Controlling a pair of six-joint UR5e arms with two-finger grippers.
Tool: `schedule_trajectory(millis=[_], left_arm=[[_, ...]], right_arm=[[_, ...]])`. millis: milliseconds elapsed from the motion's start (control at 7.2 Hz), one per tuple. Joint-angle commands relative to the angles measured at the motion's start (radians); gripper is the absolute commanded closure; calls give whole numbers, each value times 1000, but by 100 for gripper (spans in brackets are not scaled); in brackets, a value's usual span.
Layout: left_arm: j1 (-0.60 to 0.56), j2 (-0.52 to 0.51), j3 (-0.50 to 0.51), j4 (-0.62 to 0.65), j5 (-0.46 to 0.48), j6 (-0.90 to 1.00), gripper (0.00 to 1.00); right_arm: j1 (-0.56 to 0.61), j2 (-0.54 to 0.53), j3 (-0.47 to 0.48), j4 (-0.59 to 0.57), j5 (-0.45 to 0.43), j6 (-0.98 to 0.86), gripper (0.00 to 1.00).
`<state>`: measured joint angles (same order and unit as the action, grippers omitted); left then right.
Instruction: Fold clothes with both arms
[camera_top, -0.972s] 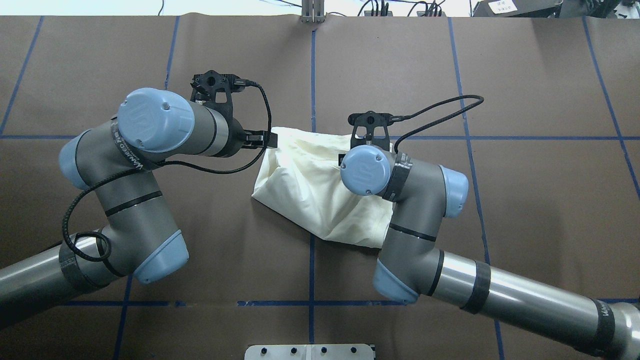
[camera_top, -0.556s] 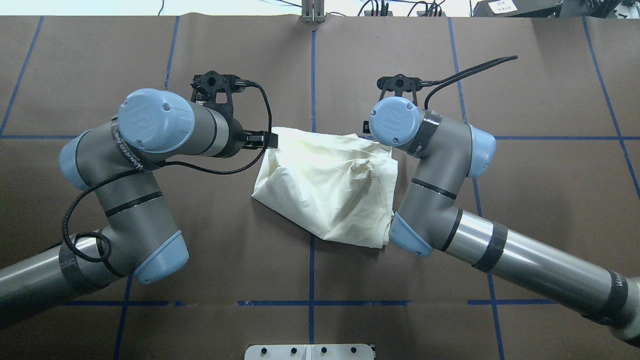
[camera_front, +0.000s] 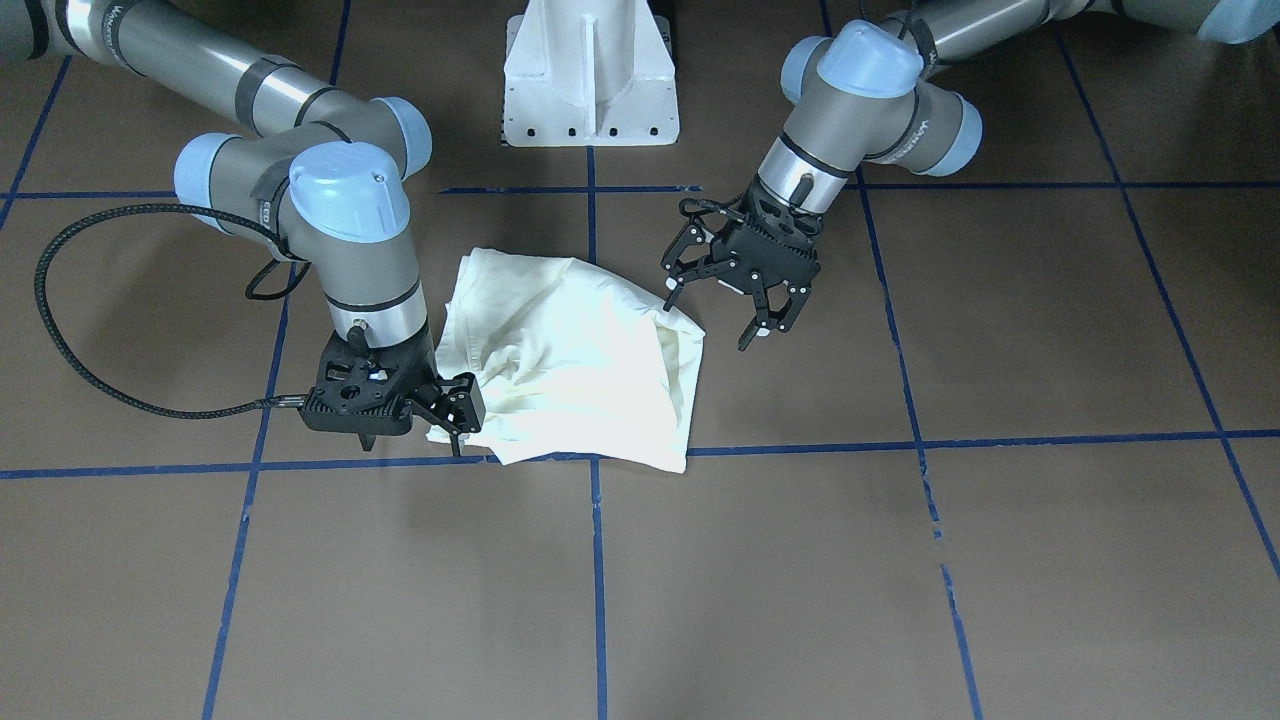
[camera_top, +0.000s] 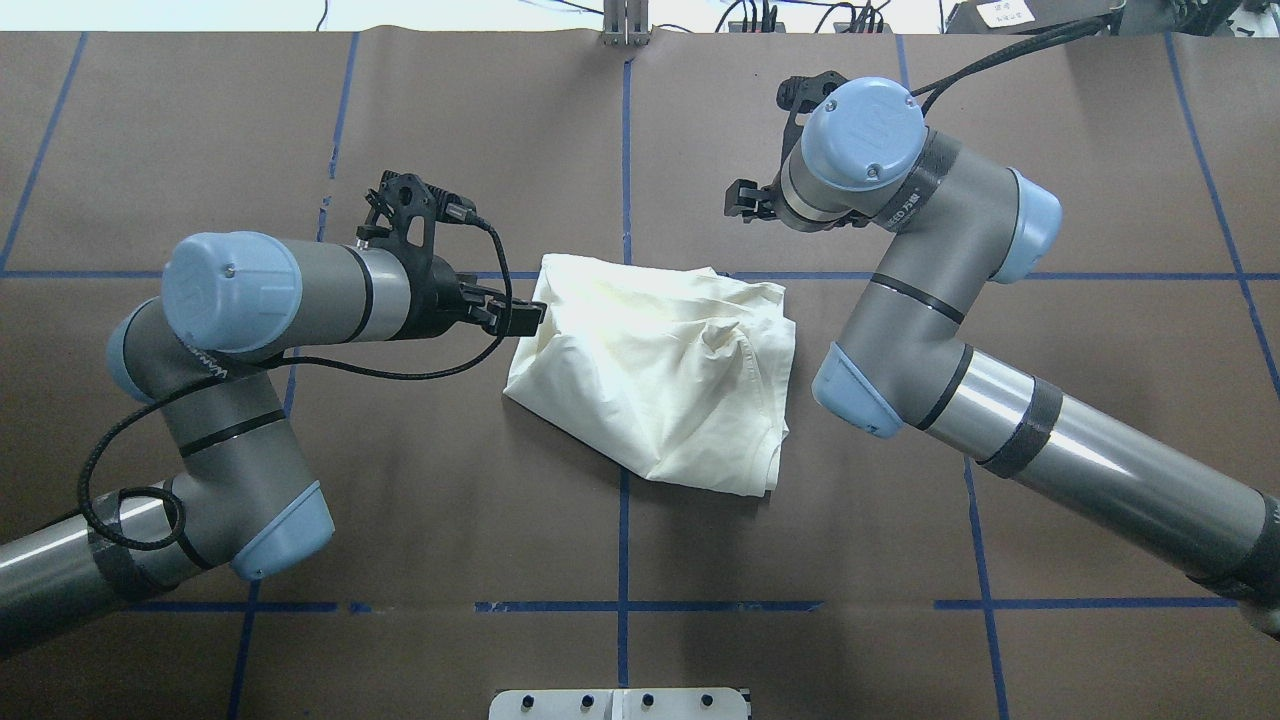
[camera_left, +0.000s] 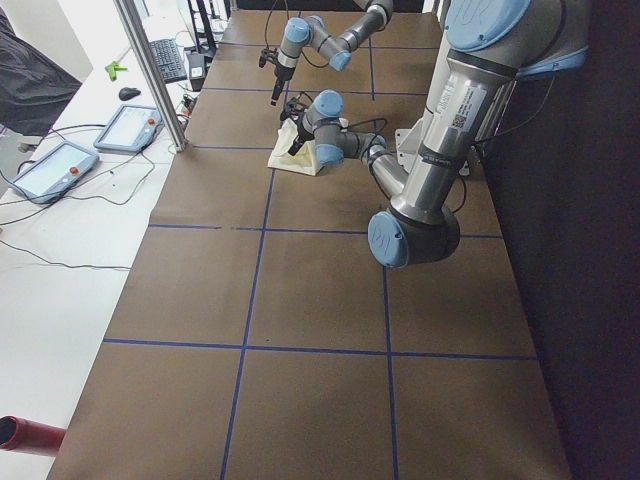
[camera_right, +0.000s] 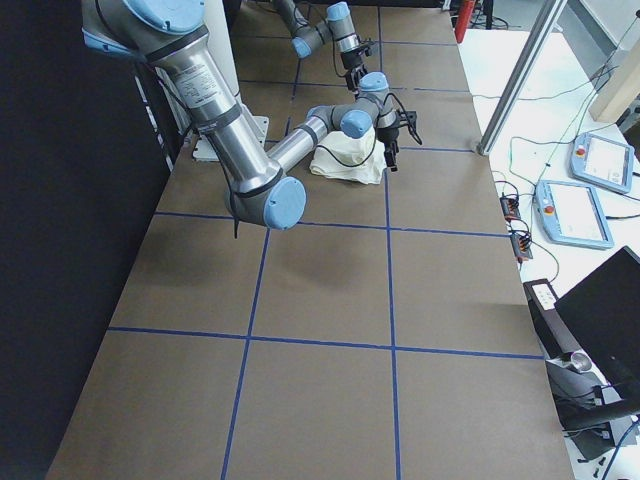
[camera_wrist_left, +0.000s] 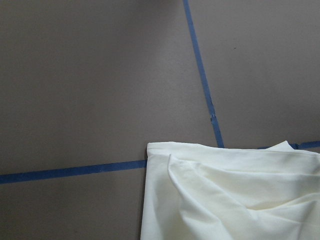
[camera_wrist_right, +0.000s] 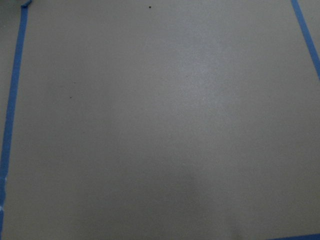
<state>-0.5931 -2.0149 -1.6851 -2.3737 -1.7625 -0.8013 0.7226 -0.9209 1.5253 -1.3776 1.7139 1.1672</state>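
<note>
Surface: brown table (camera_top: 450, 500) marked into squares by blue tape (camera_top: 623, 150); white pedestal (camera_front: 590, 80) stood at the robot's edge
Shirt (camera_top: 650, 380): cream-white, lay in a folded, wrinkled bundle at mid-table, plain side up, no print showing; its far edge ran along a cross line of tape, its near corner lay right of the centre line
Left gripper (camera_front: 712, 315): jaws spread wide, nothing between them; hung just beside the shirt's left far corner, one fingertip close to the cloth, contact not to be told; its wrist view took in that corner of the shirt and bare table
Right gripper (camera_top: 745, 200): hung off the shirt's far right corner, in the overhead view apart from the cloth; jaws spread wide; its wrist view showed only bare table and tape
Left arm (camera_top: 290, 290): bent at the elbow, wrist slanting steeply down toward the shirt
Right arm (camera_top: 900, 300): reached past the shirt's right side, wrist turned down
</note>
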Motion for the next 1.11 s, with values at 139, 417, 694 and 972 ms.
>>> schedule_trajectory(millis=[139,417,694,972], left_arm=[[4,15,178,-406,-164,250,0],[7,5,244,-493,-184,296,0],[28,-7,245,-499,-180,300,0],[50,-46,264,-499,-175,298,0]], right_arm=[[15,-4,3,5,19,-9,0],[17,-9,12,5,24,-9,0],[17,-21,22,6,24,-9,0],[17,-26,22,6,23,-9,0]])
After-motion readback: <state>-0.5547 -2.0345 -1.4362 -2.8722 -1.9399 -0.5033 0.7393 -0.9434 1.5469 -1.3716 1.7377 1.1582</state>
